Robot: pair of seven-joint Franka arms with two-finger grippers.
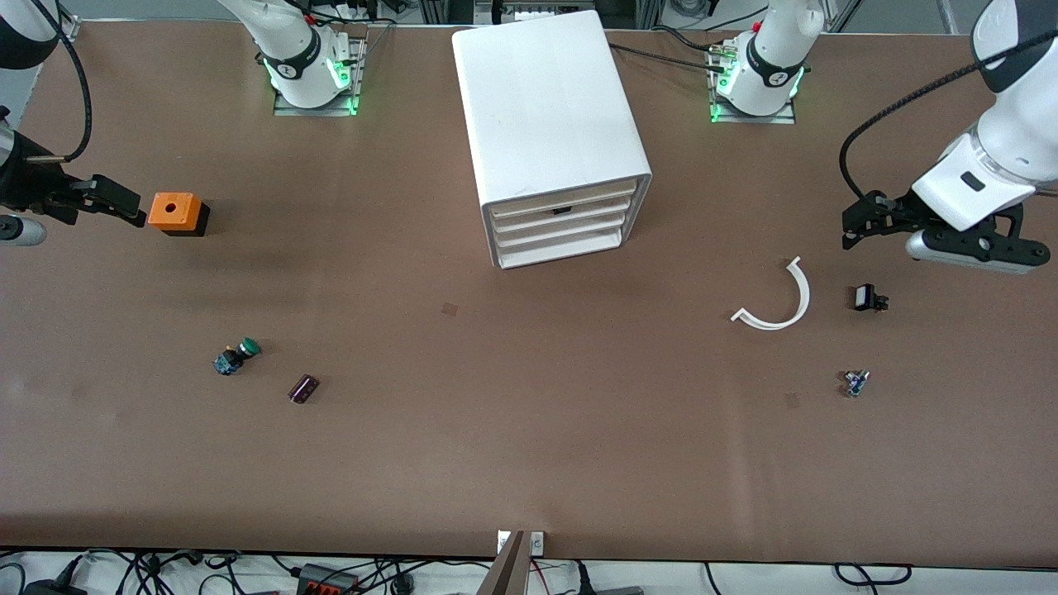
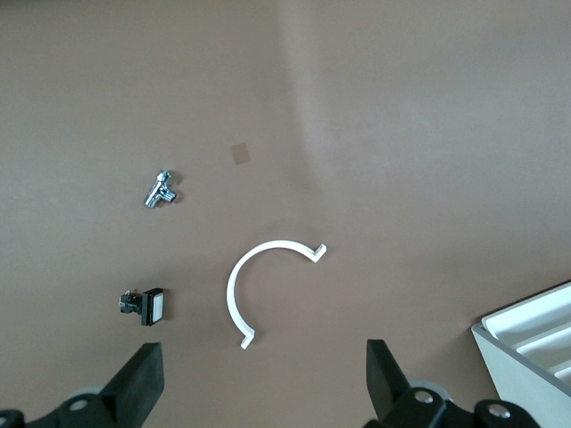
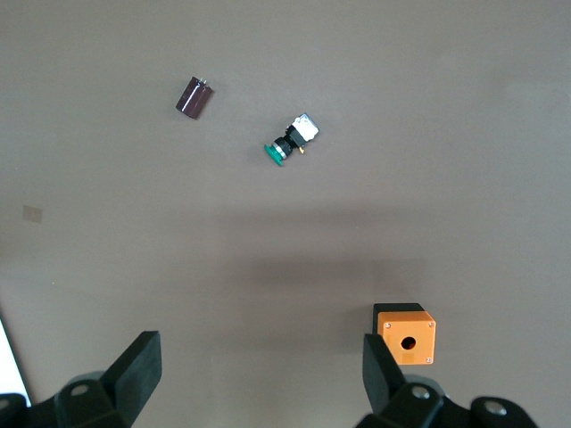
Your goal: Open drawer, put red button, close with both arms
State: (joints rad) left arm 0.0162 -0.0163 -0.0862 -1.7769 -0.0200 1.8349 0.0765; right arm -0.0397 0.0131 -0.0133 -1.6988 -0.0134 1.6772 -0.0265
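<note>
I see every drawer of the cabinet (image 1: 552,140) shut and no red button; it may lie inside. My left gripper (image 1: 860,221) and right gripper (image 1: 124,202), fingers spread, wait well apart from it.

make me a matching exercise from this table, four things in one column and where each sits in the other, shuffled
Things:
1. orange box with a round hole
2. white plastic drawer cabinet
3. white curved plastic strip
4. green-capped push button

Places:
A. middle of the table, between the arm bases
B. beside the dark purple cylinder
C. by the right gripper
D. under the left gripper

Pairs: 1-C, 2-A, 3-D, 4-B
</note>
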